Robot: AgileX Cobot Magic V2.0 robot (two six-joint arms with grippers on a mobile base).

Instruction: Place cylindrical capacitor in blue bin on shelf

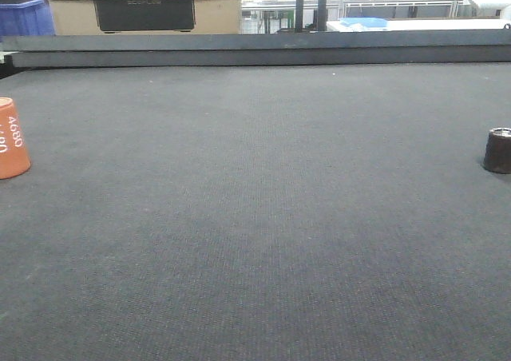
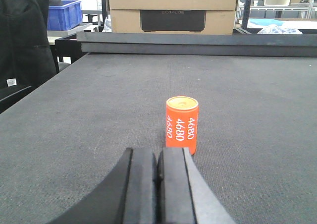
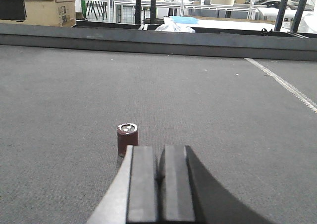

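Note:
An orange stub printed "4680" stands upright on the dark grey mat. It is just beyond my left gripper and slightly to its right. That gripper is shut and empty. The orange stub also shows at the left edge of the front view. My right gripper is shut and empty, with the cylindrical capacitor, small and dark maroon, just ahead to its left. The steel shelf is in view beyond the table. A blue bin sits far back left, off the table.
The maroon cylinder also stands at the right edge of the front view. A raised dark rail bounds the mat's far edge. A cardboard box stands behind it. Black fabric hangs at the left side.

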